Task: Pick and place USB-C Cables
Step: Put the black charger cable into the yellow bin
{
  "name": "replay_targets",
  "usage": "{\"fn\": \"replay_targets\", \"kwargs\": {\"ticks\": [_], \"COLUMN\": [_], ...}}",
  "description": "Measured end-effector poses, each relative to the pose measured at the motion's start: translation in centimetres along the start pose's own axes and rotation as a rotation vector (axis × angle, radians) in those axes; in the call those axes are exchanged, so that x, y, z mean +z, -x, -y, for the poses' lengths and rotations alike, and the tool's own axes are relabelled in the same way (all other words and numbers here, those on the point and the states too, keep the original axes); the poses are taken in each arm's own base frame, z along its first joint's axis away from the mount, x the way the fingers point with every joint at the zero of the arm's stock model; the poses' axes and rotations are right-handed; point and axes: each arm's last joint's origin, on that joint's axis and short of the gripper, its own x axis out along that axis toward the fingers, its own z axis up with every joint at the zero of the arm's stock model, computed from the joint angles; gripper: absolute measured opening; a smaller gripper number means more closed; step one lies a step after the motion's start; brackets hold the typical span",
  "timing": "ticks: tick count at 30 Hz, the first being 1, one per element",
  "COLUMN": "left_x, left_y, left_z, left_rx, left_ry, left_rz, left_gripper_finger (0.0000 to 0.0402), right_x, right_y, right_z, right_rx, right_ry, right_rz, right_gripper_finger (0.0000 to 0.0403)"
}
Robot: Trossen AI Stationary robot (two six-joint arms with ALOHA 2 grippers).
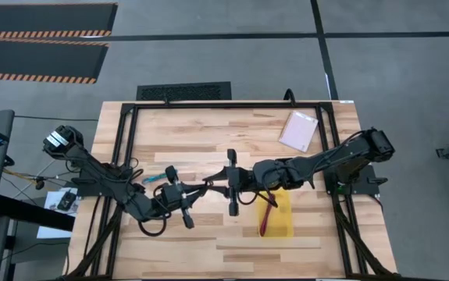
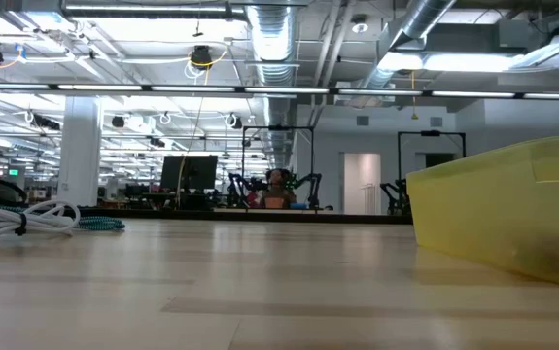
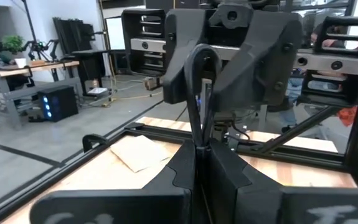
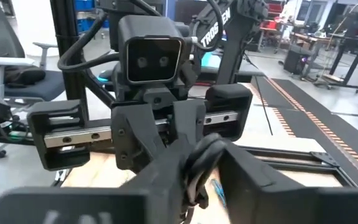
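While both arms meet mid-worktop (image 1: 208, 148), we see the left gripper (image 1: 207, 186) clenched and right gripper (image 1: 218, 184) closing on the black cable (image 3: 198, 93) (held aloft); red cable (image 1: 266, 214) in the yellow tray (image 1: 282, 226).

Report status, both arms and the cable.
Left gripper shut on black cable, mid-table. Right gripper jaws closing on same cable. Red cable at yellow tray edge. Nothing in the way.

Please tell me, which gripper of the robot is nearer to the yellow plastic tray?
Right. The right gripper hangs above mid-table, just left of the yellow plastic tray in the high view. The left gripper faces it from farther left, shut on a black looped cable.
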Motion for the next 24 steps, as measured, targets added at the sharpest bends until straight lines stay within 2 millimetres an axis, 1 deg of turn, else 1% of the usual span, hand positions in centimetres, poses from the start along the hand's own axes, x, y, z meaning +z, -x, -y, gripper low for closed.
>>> {"fn": "replay_targets", "kwargs": {"ticks": [6,8,11,15,18,21,24], "left_x": [0.1,0.1,0.0,-0.1,-0.4,-0.6,-0.7], "left_y": [-0.2,-0.3,-0.6,-0.9,-1.0,-1.0,-1.0], "left_z": [-0.1,-0.2,-0.4,-0.6,-0.6,-0.6,-0.6], "left_rx": [0.008,0.015,0.021,0.001,-0.020,-0.026,-0.024], "left_ry": [-0.026,-0.029,-0.024,0.022,0.041,0.069,0.078], "left_rz": [0.007,0.008,0.005,-0.001,-0.022,-0.039,-0.043], "left_gripper_finger": [0.0006,0.0007,0.0007,0.0012,0.0039,0.0088,0.0143], "right_x": [-0.1,-0.1,-0.2,-0.3,-0.5,-0.6,0.7], "right_y": [0.0,0.1,0.1,0.1,0.1,0.1,1.0], "right_z": [0.0,0.0,0.0,0.0,0.2,0.5,1.2], "right_rx": [0.000,-0.002,-0.007,-0.009,-0.025,-0.041,-0.057], "right_ry": [0.002,0.004,-0.013,-0.004,0.023,0.059,0.068], "right_rz": [-0.020,-0.029,-0.040,-0.050,-0.059,-0.074,-0.073], "right_gripper_finger": [0.0017,0.0011,0.0014,0.0007,0.0007,0.0004,0.0004]}}
